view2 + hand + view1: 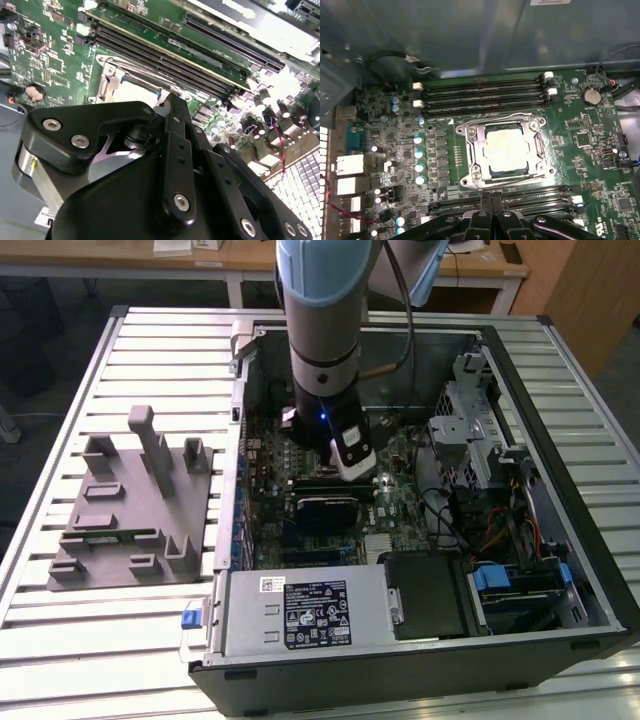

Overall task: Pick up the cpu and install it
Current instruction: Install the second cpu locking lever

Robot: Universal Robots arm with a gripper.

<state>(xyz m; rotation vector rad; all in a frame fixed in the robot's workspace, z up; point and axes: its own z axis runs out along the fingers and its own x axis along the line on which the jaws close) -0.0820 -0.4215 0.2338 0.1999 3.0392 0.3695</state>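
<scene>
The cpu (507,150), a pale silvery square, lies flat inside the metal-framed socket (472,150) on the green motherboard; in the second wrist view the cpu (134,92) shows just beyond the fingertips. My gripper (491,196) hovers over the board beside the socket's edge, its two black fingers pressed together with nothing between them. It stands apart from the chip. In the exterior view the arm (320,360) reaches straight down into the open computer case (560,570).
A grey plastic holder block (130,505) with upright posts sits on the slatted table at the exterior view's left. Memory slots (485,95) flank the socket on both sides. The power supply (300,610) and drive cage (480,440) crowd the case.
</scene>
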